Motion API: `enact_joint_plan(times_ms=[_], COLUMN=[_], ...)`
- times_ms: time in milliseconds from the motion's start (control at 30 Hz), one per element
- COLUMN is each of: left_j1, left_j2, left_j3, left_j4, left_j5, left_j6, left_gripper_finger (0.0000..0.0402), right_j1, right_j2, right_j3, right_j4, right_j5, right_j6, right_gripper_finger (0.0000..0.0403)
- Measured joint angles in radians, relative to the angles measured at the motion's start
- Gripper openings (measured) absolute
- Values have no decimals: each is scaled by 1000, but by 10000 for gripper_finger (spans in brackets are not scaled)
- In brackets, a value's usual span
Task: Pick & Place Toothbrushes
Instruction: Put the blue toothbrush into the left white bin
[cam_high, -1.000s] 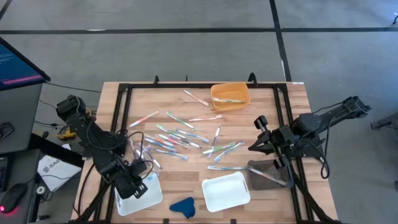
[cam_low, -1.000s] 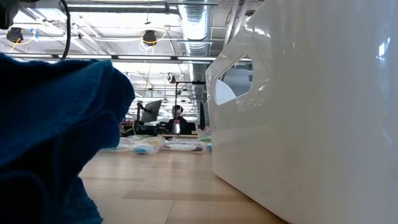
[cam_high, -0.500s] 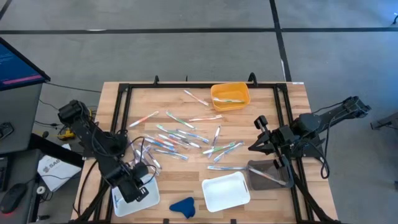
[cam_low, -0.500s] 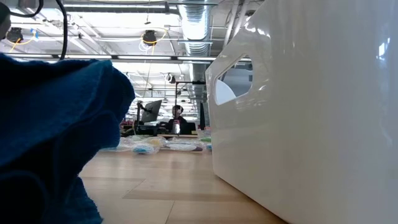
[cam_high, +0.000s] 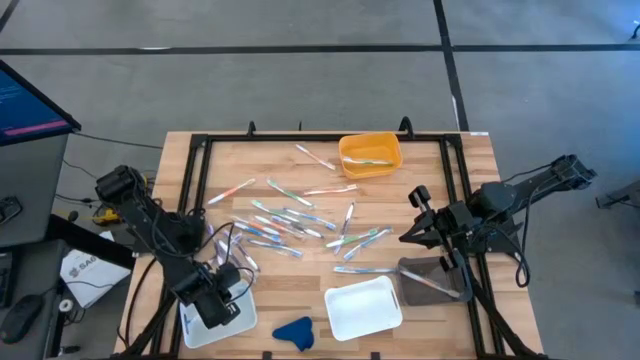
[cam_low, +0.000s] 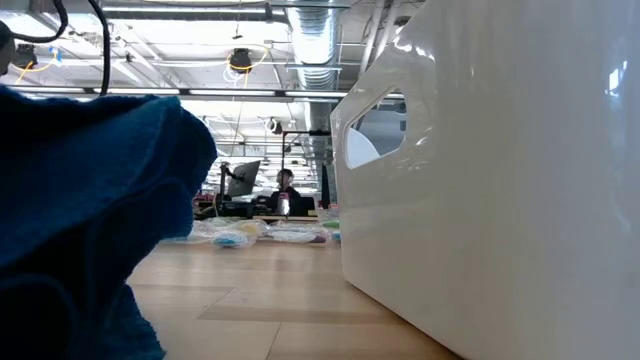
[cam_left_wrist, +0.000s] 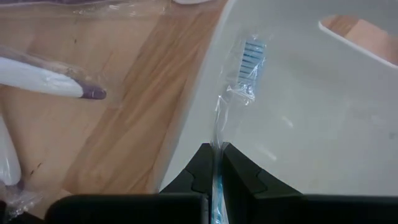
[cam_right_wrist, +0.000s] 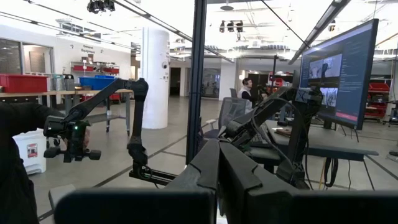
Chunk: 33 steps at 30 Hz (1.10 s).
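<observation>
Many toothbrushes (cam_high: 290, 222) lie scattered across the middle of the wooden table (cam_high: 460, 160) in the high view, with at least 1 more inside an orange bin (cam_high: 370, 155) at the far edge. 2 white trays sit along the near edge: one (cam_high: 362, 307) near the centre, and another (cam_high: 240, 318) at the left corner, where the left gripper (cam_high: 222, 310) hangs low. A blue cloth (cam_high: 294, 331) lies between them. The right gripper (cam_high: 420, 228) waits above the table's right side, beside a dark grey tray (cam_high: 430, 280).

From table height, the blue cloth (cam_low: 90, 220) and a white tray wall (cam_low: 500, 180) fill the foreground.

At the left wrist, the fingers (cam_left_wrist: 200, 168) are clenched on 1 wrapped toothbrush (cam_left_wrist: 245, 68), its bristled head over the white tray (cam_left_wrist: 311, 124).

At the right wrist, the fingers (cam_right_wrist: 205, 163) are pressed together, grasping nothing.
</observation>
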Motion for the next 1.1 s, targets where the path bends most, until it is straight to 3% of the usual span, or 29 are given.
enact_joint_plan(times_ms=[267, 600, 1100], left_j1=[0, 3, 38], left_j2=[39, 40, 40], left_j3=[0, 0, 0], left_j4=[7, 12, 25], left_j5=[0, -2, 25], left_j6=[27, 28, 24], left_gripper_finger=[7, 38, 37], right_j1=[0, 0, 0], right_j2=[0, 0, 0], right_j3=[0, 0, 0], right_j4=[0, 0, 0], right_j5=[0, 0, 0], right_j6=[0, 0, 0], right_gripper_finger=[0, 0, 0])
